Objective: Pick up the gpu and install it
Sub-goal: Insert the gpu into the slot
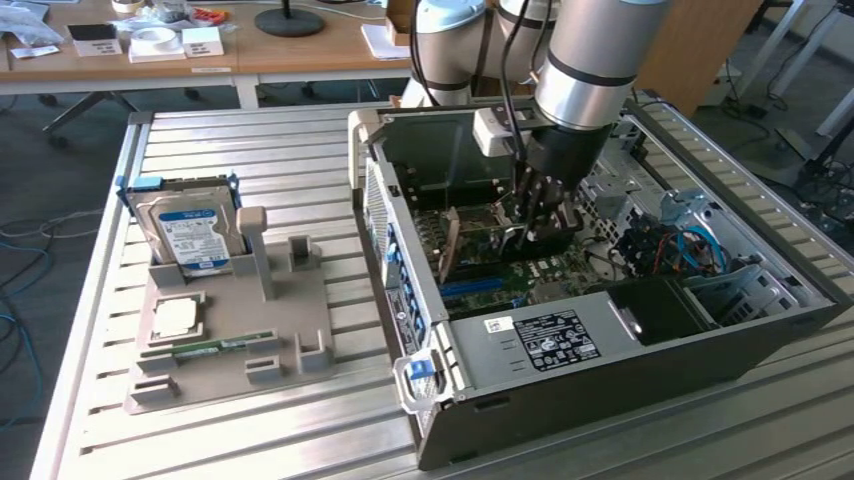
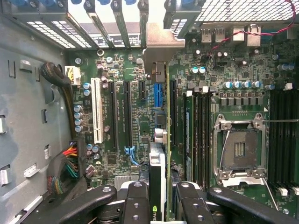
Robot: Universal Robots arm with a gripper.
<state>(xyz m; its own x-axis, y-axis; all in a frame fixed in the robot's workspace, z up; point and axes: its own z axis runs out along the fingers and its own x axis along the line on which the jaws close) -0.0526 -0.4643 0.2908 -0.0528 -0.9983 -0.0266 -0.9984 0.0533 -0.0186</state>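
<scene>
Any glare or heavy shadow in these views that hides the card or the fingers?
Exterior view: glare streaks the slatted metal table; the grey computer case is shadowed inside. Wrist view: the white perforated grille is washed out, yet the thin gpu, clamped edge-on by the gripper, is evenly lit.
</scene>
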